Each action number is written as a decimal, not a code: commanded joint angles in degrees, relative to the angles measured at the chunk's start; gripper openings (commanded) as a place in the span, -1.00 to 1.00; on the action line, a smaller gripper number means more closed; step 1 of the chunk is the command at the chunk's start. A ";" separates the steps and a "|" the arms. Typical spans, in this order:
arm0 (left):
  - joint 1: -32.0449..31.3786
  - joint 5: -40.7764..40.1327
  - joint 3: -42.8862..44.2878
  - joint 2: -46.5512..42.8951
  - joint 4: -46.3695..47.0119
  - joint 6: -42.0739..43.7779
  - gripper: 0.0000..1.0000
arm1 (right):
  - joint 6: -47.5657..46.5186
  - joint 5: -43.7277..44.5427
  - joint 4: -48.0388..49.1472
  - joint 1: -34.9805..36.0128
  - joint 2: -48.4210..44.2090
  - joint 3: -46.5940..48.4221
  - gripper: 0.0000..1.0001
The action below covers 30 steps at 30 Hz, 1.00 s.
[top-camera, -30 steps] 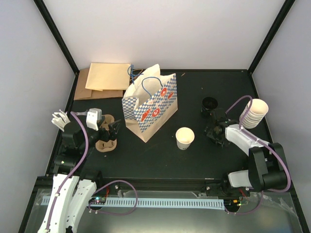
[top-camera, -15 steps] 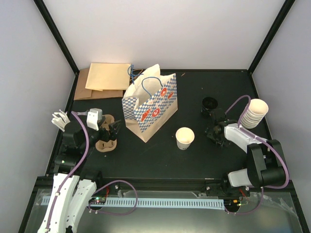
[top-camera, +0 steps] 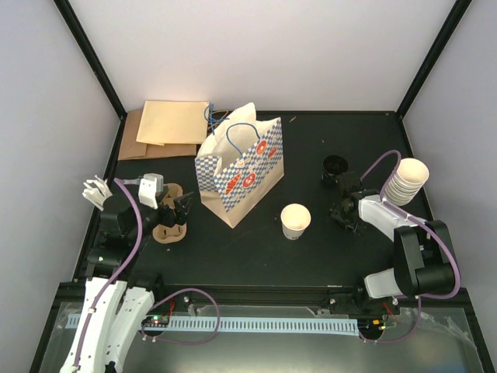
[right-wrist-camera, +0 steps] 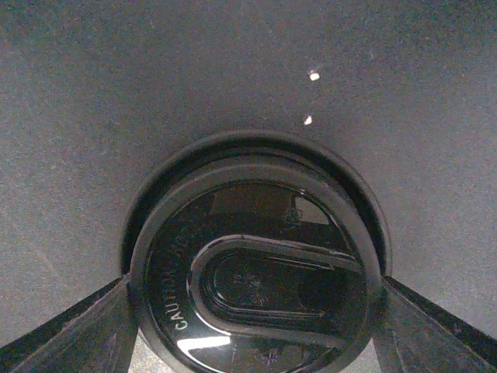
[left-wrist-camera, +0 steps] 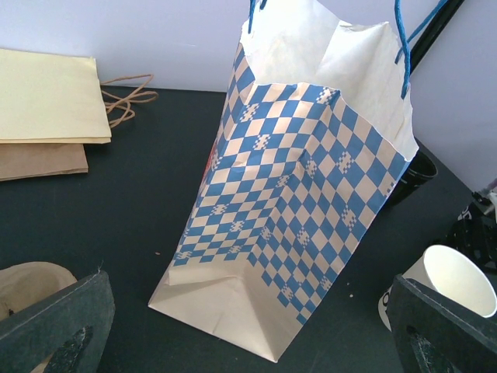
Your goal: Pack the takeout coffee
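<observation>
ok quick rundown, everything relative to the blue-checked bag, which is standing upright w/ its top open. The paper cup is on the table just off the bag's front right corner. It's upright, mouth up, no lid on it, and not touching the bag.

The black lid is further right of the bag, past the cup, lying flat w/ its top side up. The right gripper is down over it w/ fingers one each side. Both look pressed against the rim, so afaict it's clamped on the lid.

The left gripper is on the bag's left, pointed at it. Its jaws are wide apart w/ nothing between them, and it's over a brown cardboard piece.

The stack of nested cups is far right of the bag, well apart. Some flat paper bags lie behind the bag to its left. There's also a small black round thing right of the bag, behind the lid, can't tell what it is.
</observation>
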 commanded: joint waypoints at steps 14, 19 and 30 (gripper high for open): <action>0.24 1.11 -0.20 0.59 1.68 0.89 0.98 | -0.89 0.59 -0.81 -0.50 -1.52 1.83 0.60; 0.20 1.23 -0.21 0.76 1.76 0.83 0.97 | -2.60 0.85 -2.99 -0.50 -3.87 3.16 0.60; 0.24 1.74 -0.24 1.20 1.93 0.63 0.98 | -5.61 -1.53 -8.53 1.77 -11.95 4.93 0.59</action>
